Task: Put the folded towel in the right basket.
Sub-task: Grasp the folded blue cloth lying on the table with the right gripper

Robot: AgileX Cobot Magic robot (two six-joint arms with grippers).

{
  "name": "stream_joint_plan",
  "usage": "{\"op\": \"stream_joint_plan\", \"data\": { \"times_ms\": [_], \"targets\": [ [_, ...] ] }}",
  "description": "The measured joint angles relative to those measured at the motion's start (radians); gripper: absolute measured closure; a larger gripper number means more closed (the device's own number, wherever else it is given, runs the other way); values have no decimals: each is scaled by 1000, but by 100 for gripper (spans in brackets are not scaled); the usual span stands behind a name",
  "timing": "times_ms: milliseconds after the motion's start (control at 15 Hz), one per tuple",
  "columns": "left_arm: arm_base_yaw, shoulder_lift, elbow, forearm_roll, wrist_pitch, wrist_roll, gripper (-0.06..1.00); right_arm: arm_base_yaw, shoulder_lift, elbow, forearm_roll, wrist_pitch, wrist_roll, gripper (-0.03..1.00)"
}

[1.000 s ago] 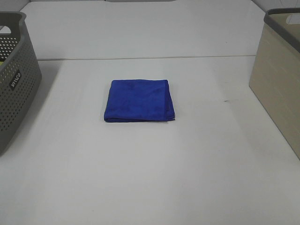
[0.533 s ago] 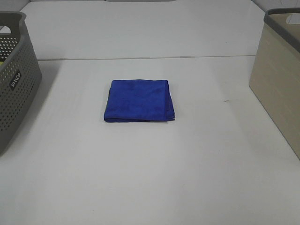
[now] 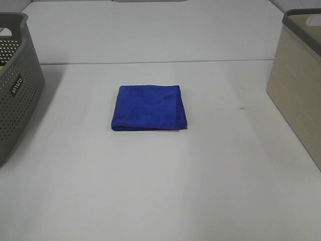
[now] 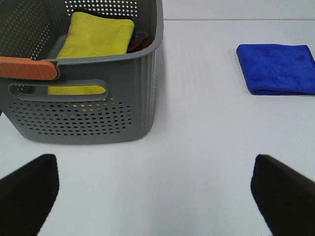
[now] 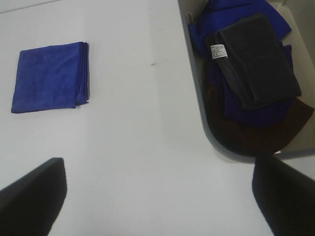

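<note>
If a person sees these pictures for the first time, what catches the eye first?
The folded blue towel lies alone in the middle of the white table. A grey perforated basket with a yellow cloth stands at the left, a beige basket holding dark cloths at the right.

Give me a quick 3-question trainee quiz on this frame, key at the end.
1. True or false: the blue towel already lies inside the right basket.
2. Which colour is the folded cloth on top in the left basket? A) yellow B) green C) white
3. Open or shut: how do the left gripper and the right gripper stand?
Key: 1. False; it lies flat on the table, between the baskets. 2. A, the yellow cloth. 3. Both open, holding nothing.
</note>
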Motion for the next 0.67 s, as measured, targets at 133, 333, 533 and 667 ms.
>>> {"op": "stream_joint_plan", "data": {
  "times_ms": [133, 333, 533, 667],
  "targets": [
    [0, 0, 0, 0, 0, 0, -4, 0, 94, -57, 12, -1, 0, 0],
    [0, 0, 0, 0, 0, 0, -4, 0, 178, -66, 51, -8, 0, 0],
    [0, 0, 0, 0, 0, 0, -4, 13, 366, -122, 115, -52, -12, 1],
    [0, 0, 0, 0, 0, 0, -4, 165, 609, -268, 125, -83, -12, 2]
  ]
}}
